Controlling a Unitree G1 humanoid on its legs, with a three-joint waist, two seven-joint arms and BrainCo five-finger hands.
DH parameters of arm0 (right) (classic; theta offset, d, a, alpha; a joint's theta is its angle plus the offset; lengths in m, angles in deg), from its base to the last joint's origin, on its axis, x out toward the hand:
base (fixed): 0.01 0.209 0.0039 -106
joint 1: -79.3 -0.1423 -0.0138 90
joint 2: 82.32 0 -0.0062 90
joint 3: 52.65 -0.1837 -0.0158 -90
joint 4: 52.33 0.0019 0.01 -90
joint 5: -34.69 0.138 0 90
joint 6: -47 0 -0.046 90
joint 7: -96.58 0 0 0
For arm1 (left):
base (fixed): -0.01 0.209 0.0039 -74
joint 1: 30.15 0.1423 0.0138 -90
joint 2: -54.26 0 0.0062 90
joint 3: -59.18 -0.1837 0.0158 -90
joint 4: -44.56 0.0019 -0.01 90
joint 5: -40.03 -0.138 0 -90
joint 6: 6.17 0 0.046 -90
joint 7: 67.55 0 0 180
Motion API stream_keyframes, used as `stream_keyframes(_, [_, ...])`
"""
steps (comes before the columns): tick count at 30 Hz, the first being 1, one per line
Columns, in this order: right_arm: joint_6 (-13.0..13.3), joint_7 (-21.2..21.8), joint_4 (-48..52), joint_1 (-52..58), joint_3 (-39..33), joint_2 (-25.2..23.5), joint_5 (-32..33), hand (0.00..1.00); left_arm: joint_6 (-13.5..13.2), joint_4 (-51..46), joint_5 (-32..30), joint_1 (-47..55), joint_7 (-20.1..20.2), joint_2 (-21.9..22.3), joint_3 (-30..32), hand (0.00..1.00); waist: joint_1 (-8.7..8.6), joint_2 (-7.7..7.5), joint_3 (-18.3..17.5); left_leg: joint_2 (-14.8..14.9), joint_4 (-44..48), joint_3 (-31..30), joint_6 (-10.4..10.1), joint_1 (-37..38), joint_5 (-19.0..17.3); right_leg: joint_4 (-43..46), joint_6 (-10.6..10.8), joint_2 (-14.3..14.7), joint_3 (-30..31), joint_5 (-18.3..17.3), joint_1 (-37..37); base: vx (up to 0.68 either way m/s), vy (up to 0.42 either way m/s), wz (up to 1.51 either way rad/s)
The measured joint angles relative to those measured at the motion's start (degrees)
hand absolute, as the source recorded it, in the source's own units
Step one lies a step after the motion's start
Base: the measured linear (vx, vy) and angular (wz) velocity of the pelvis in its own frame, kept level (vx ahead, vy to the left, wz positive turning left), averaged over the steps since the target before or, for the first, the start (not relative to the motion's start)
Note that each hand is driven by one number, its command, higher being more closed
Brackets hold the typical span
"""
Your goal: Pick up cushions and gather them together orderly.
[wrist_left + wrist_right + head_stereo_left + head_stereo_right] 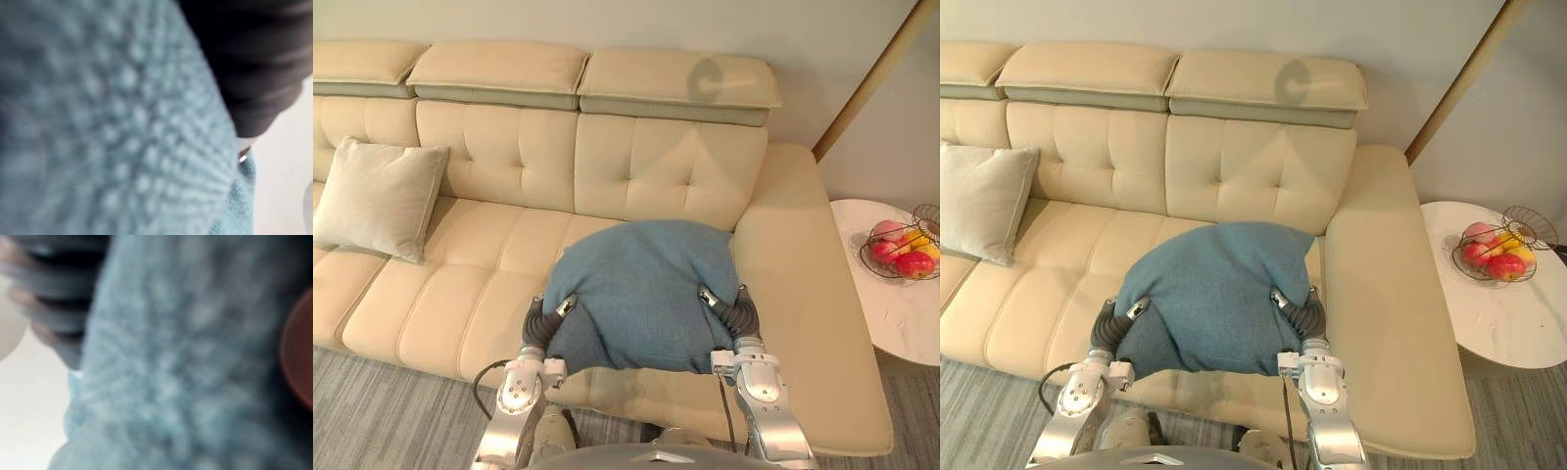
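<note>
Two hands are flanking the blue cushion (641,294): the left hand (551,315) is meeting its edge at 8 o'clock, and the right hand (726,309) is meeting it at 4 o'clock. Both are partly hidden by the fabric, so I cannot tell how wide or narrow either grip is. The blue cushion is sitting over the cream sofa (636,166) seat, near the armrest. A beige cushion (377,196) is leaning on the backrest at 10 o'clock from it, well apart. At 3 o'clock, a wire fruit basket (901,250) is standing on a white side table (901,313).
</note>
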Motion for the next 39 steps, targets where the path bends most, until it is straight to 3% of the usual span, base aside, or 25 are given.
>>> stream_keyframes(1, [0.0, -0.1, -0.1, -0.1, 0.0, 0.0, 0.0, 1.0, 0.0, 0.0, -0.1, -0.1, 0.1, 0.0, 0.0, 1.0, 0.29, 0.11, 0.0, -1.9, -8.8, -4.3, -0.9, 1.1, 1.7, 0.3, 1.8, -0.8, 1.5, -0.2, -0.1, 0.12, 0.336, -0.6])
stream_keyframes(2, [0.0, 0.0, -0.1, -0.2, 0.0, 0.4, 0.0, 1.0, 0.0, -0.1, -0.3, 0.3, 0.1, 0.2, 0.0, 1.0, 1.16, 1.66, -0.1, -2.2, -17.8, -9.6, -3.0, 3.6, 10.0, 0.0, 4.7, 0.1, 3.9, -0.9, -0.1, 0.13, 0.405, -0.74])
stream_keyframes(3, [-0.1, 0.0, -2.6, -1.3, 0.1, -0.8, -0.1, 1.0, 0.0, 0.6, -0.5, 0.1, -0.1, -0.8, 0.3, 1.0, 0.99, 0.45, 0.3, -3.4, -17.5, -9.5, -4.6, 4.1, 9.5, -0.7, 6.6, -0.9, 5.9, -0.8, 0.2, 0.07, 0.272, -0.67])
stream_keyframes(4, [-0.2, 0.1, -3.1, -1.3, 0.0, -1.5, -0.1, 1.0, 0.1, 0.4, -0.5, 0.4, -0.3, -1.1, 0.3, 1.0, 1.0, -0.07, 0.2, -3.9, -18.3, -9.4, -4.6, 4.9, 9.3, -0.9, 6.3, -1.5, 6.3, -0.2, -0.1, 0.07, 0.271, -0.42])
stream_keyframes(5, [-0.6, 0.2, -3.2, -1.1, 0.1, -3.4, -0.1, 1.0, 0.1, 0.2, -0.5, 0.5, -0.7, -2.0, 0.4, 1.0, 0.9, -1.67, 0.5, -5.8, -19.7, -7.2, -3.4, 6.1, 9.5, -1.1, 6.4, -3.6, 7.9, -0.1, -0.1, 0.07, 0.288, -0.45])
stream_keyframes(6, [-0.9, 0.3, -3.2, -1.1, 0.1, -4.0, -0.1, 1.0, 0.1, 0.2, -0.5, 0.9, -1.1, -2.1, 0.5, 1.0, 1.1, -1.99, 0.7, -6.2, -19.6, -5.6, -2.7, 6.8, 9.1, -1.1, 7.1, -4.3, 9.0, 0.5, -0.2, 0.07, 0.276, -0.45])
stream_keyframes(8, [-0.9, 0.4, -3.2, -1.0, 0.3, -4.0, -0.1, 1.0, 0.1, 0.0, -0.5, 2.3, -1.2, -2.3, 0.5, 1.0, 1.12, -2.14, 0.6, -6.7, -19.5, -3.1, -1.6, 7.7, 8.3, -1.0, 7.4, -5.1, 10.8, 1.5, -0.7, -0.01, 0.175, -0.56])
stream_keyframes(13, [-0.9, 0.2, -3.2, -1.2, 0.6, -4.3, -0.2, 1.0, 0.1, 0.0, -1.1, 2.0, -1.2, -2.6, 0.5, 1.0, 0.92, -2.99, 0.4, -6.8, -20.0, 0.7, -1.5, 7.6, 7.6, -2.6, 7.7, -5.4, 14.0, 1.7, -3.1, -0.07, 0.05, -0.5])
stream_keyframes(21, [-0.9, -5.1, -6.7, -5.0, 2.0, -4.6, -1.1, 1.0, 0.5, 0.0, -8.1, -4.0, -6.8, -2.4, 0.6, 1.0, -0.63, -3.03, 0.3, -6.0, -21.0, 1.7, -1.7, 4.7, 8.8, -5.1, 8.1, -4.2, 15.7, 5.0, -6.4, -0.01, -0.023, -0.15])
stream_keyframes(25, [-0.9, -8.5, -9.8, -13.4, 2.4, -4.9, -1.1, 1.0, 0.8, 0.0, -10.9, -12.0, -10.9, -2.3, 2.1, 1.0, -0.05, -2.66, 1.7, -5.8, -20.6, 1.3, -1.3, 0.2, 10.2, -5.2, 8.3, -4.0, 15.3, 6.9, -10.1, -0.03, -0.007, 0.04])
stream_keyframes(31, [-0.9, -16.3, -9.3, -29.9, 3.4, -5.4, -1.2, 1.0, 1.2, -0.1, -12.4, -28.9, -19.0, -3.2, 4.9, 1.0, 2.19, -1.26, 5.3, -5.5, -18.0, -0.9, -0.8, -8.9, 12.0, 1.1, 8.3, -3.9, 13.3, 6.2, -19.7, -0.15, -0.006, 0.15])
stream_keyframes(35, [-0.9, -21.9, -9.2, -42.4, 3.2, -5.5, -3.5, 1.0, 1.8, -0.1, -12.4, -42.1, -23.5, -7.7, 6.5, 1.0, 2.63, -0.94, 6.8, -6.4, -20.2, -2.7, -1.5, -13.8, 15.3, 5.7, 8.3, -4.7, 11.5, 5.3, -26.5, -0.15, -0.031, 0.3])
stream_keyframes(39, [-1.0, -26.7, -9.6, -57.5, -0.5, -5.2, -7.0, 1.0, 2.0, 3.8, -15.0, -59.4, -27.5, -13.5, 7.0, 1.0, 3.23, -0.52, 8.5, -7.5, -27.0, -4.3, -1.7, -16.5, 21.4, 8.7, 8.2, -5.4, 10.1, 4.8, -32.6, -0.1, -0.055, 0.28])
